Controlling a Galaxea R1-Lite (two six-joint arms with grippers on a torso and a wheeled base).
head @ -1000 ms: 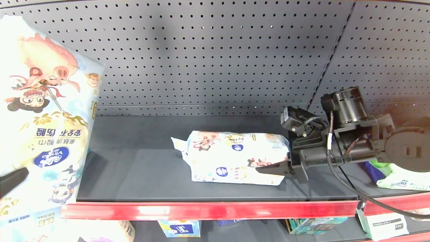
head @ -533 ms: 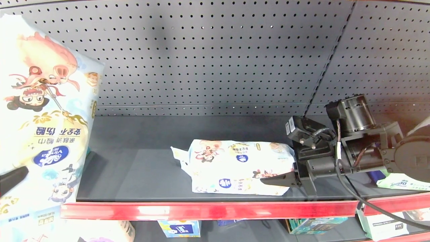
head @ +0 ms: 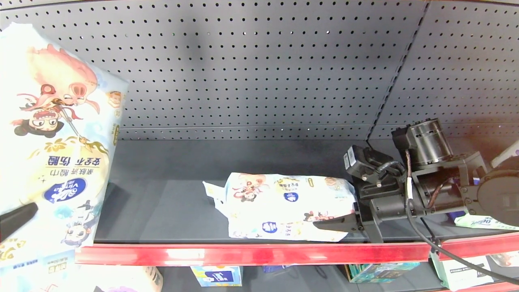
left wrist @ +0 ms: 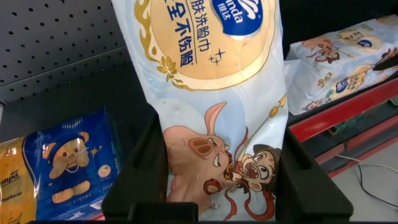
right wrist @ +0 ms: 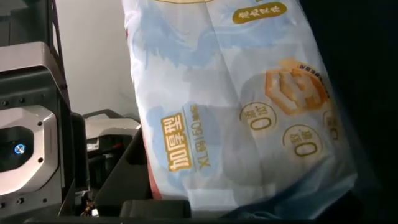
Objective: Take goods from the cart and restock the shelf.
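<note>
Two packs gripped at the shelf [head: 162,198]
Your right gripper [head: 342,215] is clamped on the lying pack [head: 279,202], which rests near the shelf's front edge; your left gripper [left wrist: 224,186] clasps the upright pack [head: 56,142], well to its left.

At the left end of the red shelf-edge rail [head: 251,254], the large pale-blue soft pack with cartoon print [head: 52,134] runs out of the head view sideways and below. One black finger [head: 16,219] of the left gripper [left wrist: 221,134] pokes in beside it, the rest cut off. Above the rail's middle, the right gripper [head: 326,213] shows one finger across the small cartoon-printed soft pack [head: 279,202]; the other is behind it. Near the rail's right end a green-and-white pack [head: 474,222] sits mostly behind the arm. Under the rail, a blue-and-white box [head: 217,275] and a teal box [head: 381,271] are cut off below.
</note>
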